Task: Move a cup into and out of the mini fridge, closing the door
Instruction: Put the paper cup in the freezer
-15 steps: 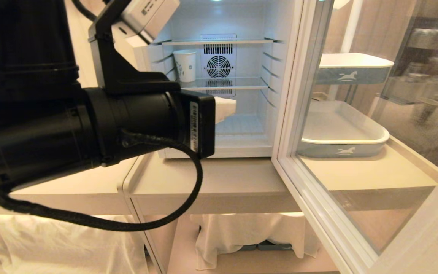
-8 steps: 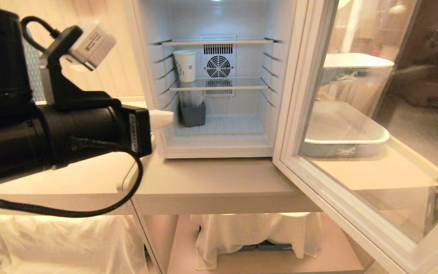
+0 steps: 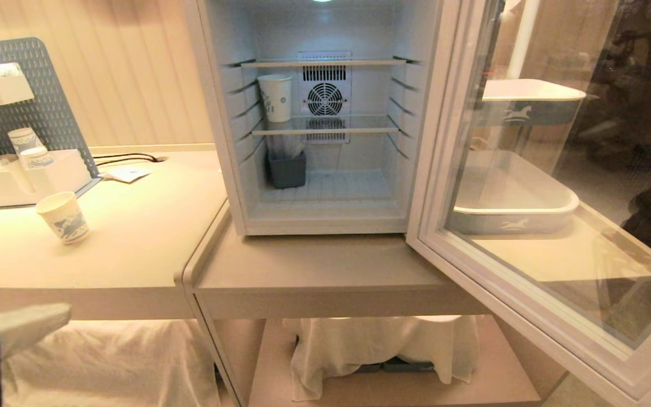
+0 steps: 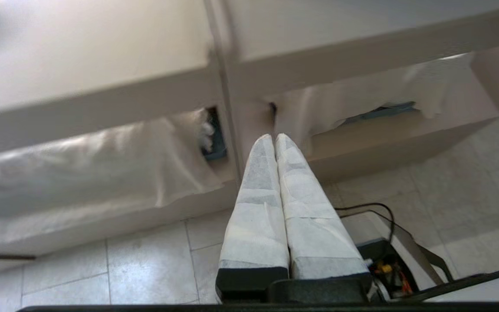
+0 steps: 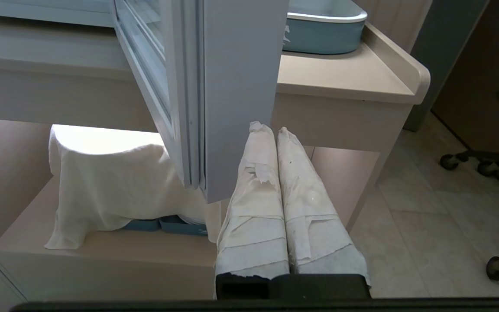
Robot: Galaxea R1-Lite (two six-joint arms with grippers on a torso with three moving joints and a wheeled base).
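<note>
Standing on the middle glass shelf at upper centre of the head view, the cup (image 3: 275, 98) sits inside the mini fridge (image 3: 325, 118), whose door (image 3: 534, 237) hangs open rightward. Left gripper (image 4: 274, 139) and right gripper (image 5: 269, 130) keep jaws together, empty.

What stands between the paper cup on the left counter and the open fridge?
In the head view, only bare counter top and the seam between the two counters separate the cup from the fridge; nothing stands on that stretch.

White mini fridge (image 3: 212, 113); white cup (image 3: 275, 97) with blue print; dark-tinted, pale-framed door (image 3: 444, 169)
</note>
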